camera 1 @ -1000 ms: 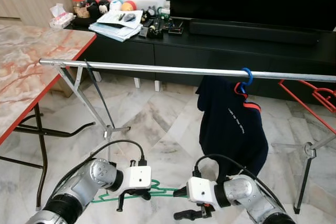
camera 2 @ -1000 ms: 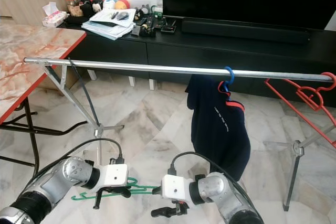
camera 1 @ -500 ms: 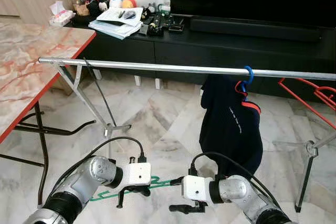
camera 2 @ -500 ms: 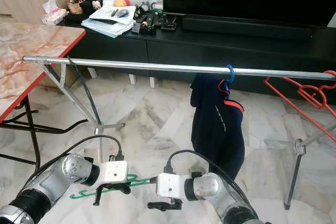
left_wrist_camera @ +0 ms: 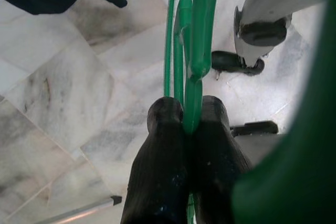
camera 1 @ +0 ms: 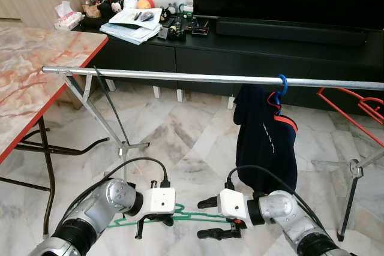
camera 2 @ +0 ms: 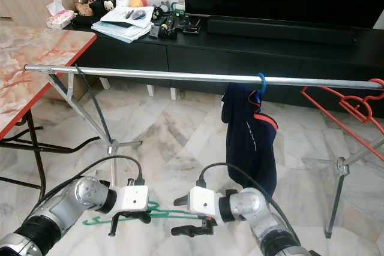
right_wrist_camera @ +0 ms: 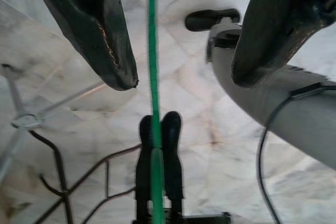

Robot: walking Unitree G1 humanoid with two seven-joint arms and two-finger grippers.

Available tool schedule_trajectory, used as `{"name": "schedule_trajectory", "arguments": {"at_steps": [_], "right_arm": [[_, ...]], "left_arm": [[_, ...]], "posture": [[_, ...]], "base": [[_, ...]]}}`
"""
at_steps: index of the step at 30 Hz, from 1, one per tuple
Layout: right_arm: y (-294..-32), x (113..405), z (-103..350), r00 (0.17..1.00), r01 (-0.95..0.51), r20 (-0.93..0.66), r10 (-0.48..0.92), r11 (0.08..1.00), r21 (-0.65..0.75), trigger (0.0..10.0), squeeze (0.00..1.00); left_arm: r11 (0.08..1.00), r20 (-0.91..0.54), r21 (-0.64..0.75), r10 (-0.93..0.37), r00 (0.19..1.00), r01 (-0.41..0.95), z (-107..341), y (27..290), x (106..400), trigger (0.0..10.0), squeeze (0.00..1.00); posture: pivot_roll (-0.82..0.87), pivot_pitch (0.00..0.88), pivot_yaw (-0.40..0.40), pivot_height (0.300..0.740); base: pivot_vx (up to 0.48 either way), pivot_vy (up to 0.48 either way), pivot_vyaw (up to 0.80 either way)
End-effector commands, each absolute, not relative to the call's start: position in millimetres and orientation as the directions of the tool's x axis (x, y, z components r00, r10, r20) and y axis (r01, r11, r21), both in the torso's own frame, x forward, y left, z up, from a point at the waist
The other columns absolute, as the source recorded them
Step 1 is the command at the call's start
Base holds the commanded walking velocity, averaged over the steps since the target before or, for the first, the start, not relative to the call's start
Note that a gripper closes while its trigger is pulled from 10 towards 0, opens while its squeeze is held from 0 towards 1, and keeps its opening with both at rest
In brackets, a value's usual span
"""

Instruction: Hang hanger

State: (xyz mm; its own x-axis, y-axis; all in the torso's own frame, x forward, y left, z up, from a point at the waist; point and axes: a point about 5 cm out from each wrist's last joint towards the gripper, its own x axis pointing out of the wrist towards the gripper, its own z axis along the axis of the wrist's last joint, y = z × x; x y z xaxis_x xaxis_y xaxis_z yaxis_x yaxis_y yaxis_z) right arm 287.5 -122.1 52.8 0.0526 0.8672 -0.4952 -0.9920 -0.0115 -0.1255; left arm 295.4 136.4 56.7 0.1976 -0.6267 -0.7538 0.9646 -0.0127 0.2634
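Note:
A green hanger [camera 1: 187,214] hangs low over the floor, and my left gripper [camera 1: 168,220] is shut on its thin bar. In the left wrist view both fingers [left_wrist_camera: 163,129] pinch the green wire. My right gripper [camera 1: 207,218] is open, one finger above and one below the hanger's right end. In the right wrist view the green hanger [right_wrist_camera: 153,51] runs between the spread fingers [right_wrist_camera: 100,35] without touching them. Further ahead, at chest height, a silver rail [camera 1: 198,78] spans the room. A navy garment [camera 1: 266,148] hangs from the rail on a blue hook [camera 1: 282,85].
A red hanger [camera 1: 360,109] sits at the rail's right end. The rail stands on folding legs [camera 1: 102,118] at both ends. A marble-top table with a red edge [camera 1: 36,70] is at the left. A black TV console [camera 1: 240,46] lines the back wall.
My right gripper has shifted slightly up and to the right, still open around the hanger's end. The navy garment has turned more edge-on. The left gripper keeps its hold.

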Motion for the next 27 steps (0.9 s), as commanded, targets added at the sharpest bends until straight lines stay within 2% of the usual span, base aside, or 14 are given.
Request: {"name": "schedule_trajectory", "arguments": {"at_steps": [1, 9, 11, 16, 19, 24, 27], "right_arm": [[-120, 284, 50, 0.022, -0.995, -0.490, 0.872, -0.029, -0.095, 10.0, 0.00], [-114, 284, 46, 0.031, -0.993, -0.513, 0.858, -0.032, -0.114, 10.0, 0.00], [-105, 282, 35, 0.069, -0.990, -0.570, 0.819, -0.015, -0.141, 10.0, 0.00], [-97, 283, 29, 0.125, -0.982, -0.596, 0.793, 0.016, -0.186, 10.0, 0.00], [-95, 284, 29, 0.148, -0.980, -0.581, 0.800, 0.038, -0.196, 10.0, 0.00], [-91, 290, 32, 0.257, -0.954, -0.546, 0.797, 0.119, -0.275, 10.0, 0.00], [-91, 291, 29, 0.296, -0.944, -0.556, 0.777, 0.150, -0.294, 10.0, 0.00]], "left_arm": [[-0.030, -0.775, 0.245, -0.606, 0.177, 0.969, 50, 142, 291, 10.0, 0.00], [-0.036, -0.767, 0.247, -0.617, 0.173, 0.968, 52, 139, 290, 10.0, 0.00], [-0.034, -0.748, 0.263, -0.639, 0.181, 0.964, 56, 134, 293, 10.0, 0.00], [-0.052, -0.740, 0.270, -0.651, 0.172, 0.961, 58, 127, 293, 10.0, 0.00], [-0.058, -0.733, 0.277, -0.658, 0.171, 0.959, 61, 124, 294, 10.0, 0.00], [-0.073, -0.731, 0.288, -0.661, 0.170, 0.955, 64, 121, 295, 10.0, 0.00], [-0.078, -0.730, 0.292, -0.662, 0.170, 0.953, 65, 120, 296, 10.0, 0.00]], "posture": [[0.06, 0.127, 0.066, 0.740], [0.07, 0.124, 0.064, 0.740], [0.07, 0.119, 0.065, 0.740], [0.08, 0.115, 0.066, 0.740], [0.08, 0.115, 0.068, 0.740], [0.08, 0.116, 0.066, 0.740], [0.08, 0.117, 0.066, 0.740]], "base": [[0.000, 0.000, 0.00], [0.000, 0.000, 0.00], [0.000, 0.000, 0.00], [0.000, 0.000, 0.00], [0.000, 0.000, 0.00], [0.000, 0.000, 0.00], [0.000, 0.000, 0.00]]}}
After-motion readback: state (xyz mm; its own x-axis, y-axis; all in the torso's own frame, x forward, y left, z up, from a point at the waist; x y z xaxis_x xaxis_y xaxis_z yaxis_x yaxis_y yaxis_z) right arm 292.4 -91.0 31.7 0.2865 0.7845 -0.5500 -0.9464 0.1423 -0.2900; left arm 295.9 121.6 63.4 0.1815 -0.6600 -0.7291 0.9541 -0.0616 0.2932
